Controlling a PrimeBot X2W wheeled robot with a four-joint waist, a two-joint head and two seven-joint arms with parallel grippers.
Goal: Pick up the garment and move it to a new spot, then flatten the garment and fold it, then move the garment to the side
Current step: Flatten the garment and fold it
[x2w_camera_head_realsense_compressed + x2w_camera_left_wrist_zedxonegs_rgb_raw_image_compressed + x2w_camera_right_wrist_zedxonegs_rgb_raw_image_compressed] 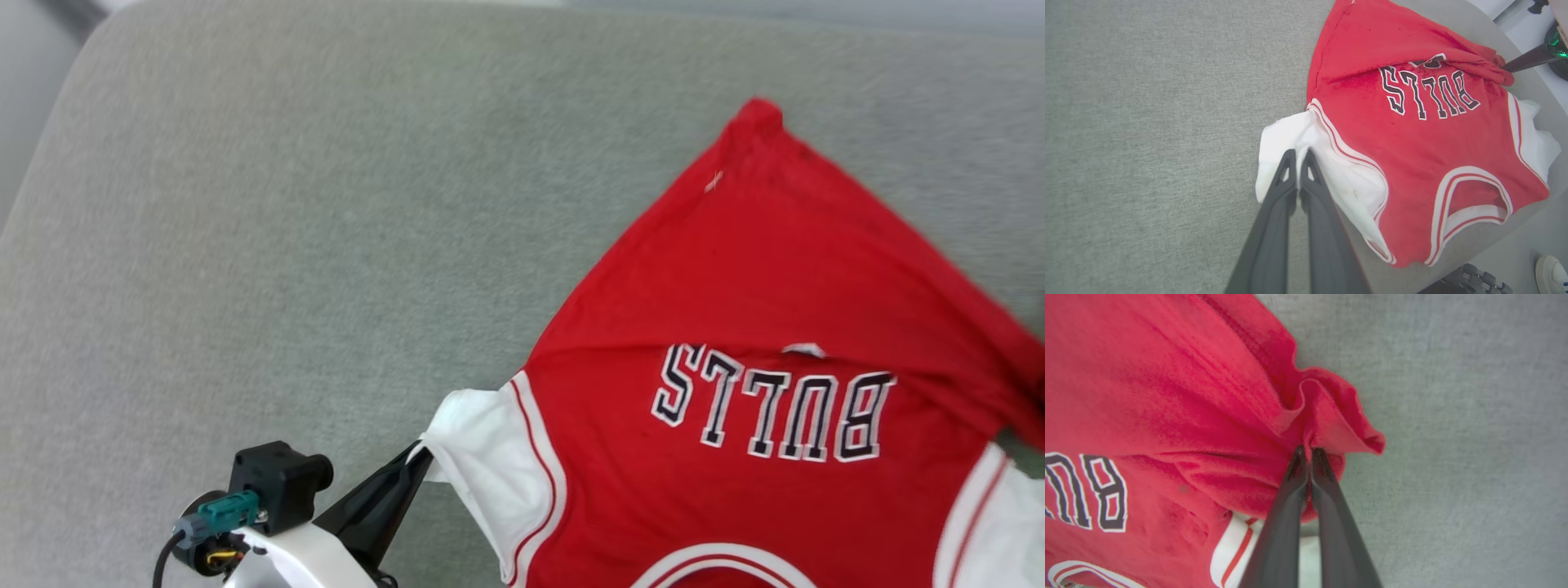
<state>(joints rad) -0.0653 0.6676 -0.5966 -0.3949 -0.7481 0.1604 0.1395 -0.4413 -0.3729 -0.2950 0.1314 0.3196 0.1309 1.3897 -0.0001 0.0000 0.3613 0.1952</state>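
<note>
The red Bulls jersey (pixel 735 286) lies chest-up on the grey upholstered surface (pixel 286 204). The left gripper (pixel 1298 157) is clamped on its white sleeve (pixel 1278 134). The right gripper (pixel 1308 451) pinches a bunched red fold at the jersey's other side.

A: The garment (pixel 735 278) looks like soft, matt knit cloth.
B: The grey surface (pixel 286 204) beneath it is coarser, felt-like fabric. The left gripper (pixel 1298 152) looks like dull dark plastic, its forearm shell (pixel 302 559) glossy white.

left gripper (pixel 1298 153) closed, seemingly pinching garment (pixel 1412 134) sleeve
</note>
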